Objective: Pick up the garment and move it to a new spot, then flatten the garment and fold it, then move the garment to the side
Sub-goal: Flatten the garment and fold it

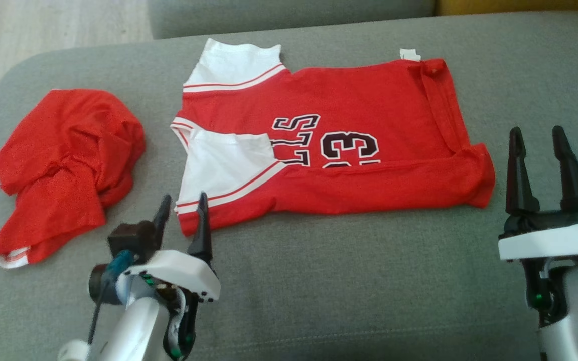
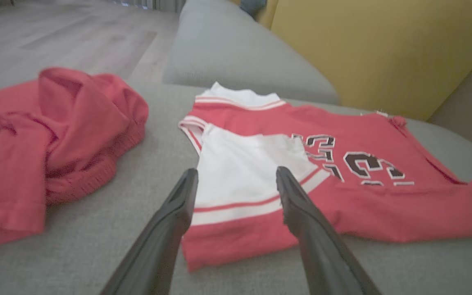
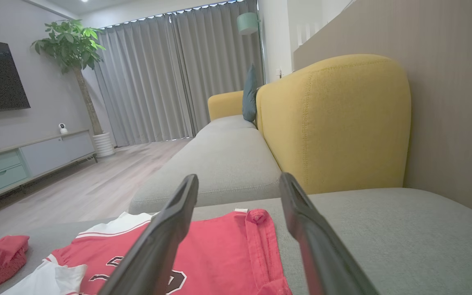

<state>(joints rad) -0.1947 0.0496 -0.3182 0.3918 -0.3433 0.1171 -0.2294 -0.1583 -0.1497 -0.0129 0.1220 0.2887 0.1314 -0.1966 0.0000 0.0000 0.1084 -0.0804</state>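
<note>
Grey sofa [image 1: 319, 281] bears the jersey [image 1: 359, 100], lettering [image 1: 329, 145] half hidden by a fold; left tool [image 1: 184, 198], right tool [image 1: 537, 131] agape.

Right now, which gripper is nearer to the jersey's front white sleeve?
Left. The left gripper, open, points at the white sleeve, right at its striped cuff. The right gripper, also open, hovers off the opposite end of the jersey.

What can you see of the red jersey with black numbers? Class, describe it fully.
The red fabric jersey with white, red-striped sleeves lies spread sideways on the grey fabric sofa cushion, sleeves toward the robot's left. Its near long edge is folded over, hiding part of the black, white-outlined numbers. A white label sticks out at the far edge.
</note>
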